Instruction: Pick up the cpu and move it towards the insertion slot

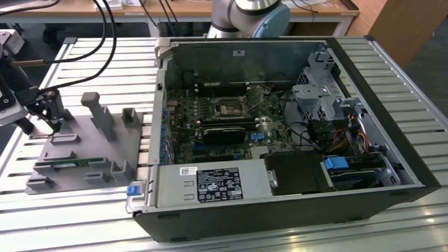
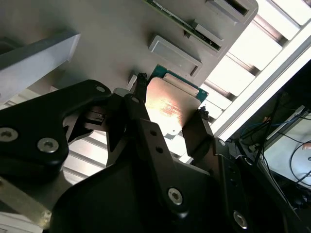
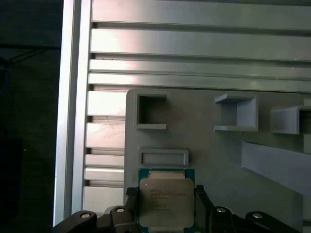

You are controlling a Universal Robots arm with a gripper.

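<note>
Gripper (image 3: pixel 166 208) clamps the cpu (image 3: pixel 166 194) between its two fingers, one on each side edge, above the grey tray (image 3: pixel 209 155). The slot (image 1: pixel 230 109) sits well apart, inside the open case (image 1: pixel 294 218).

Your arm (image 1: pixel 242 21) was silver-grey and rounded at the joint, with a pale blue cap (image 1: pixel 278 11); your gripper (image 2: pixel 170 97) was matte black, built of flat angular links (image 2: pixel 53 121); 2 silvery screws (image 2: pixel 47 144) sat in one; black cables (image 1: pixel 106 37) ran to it.
</note>
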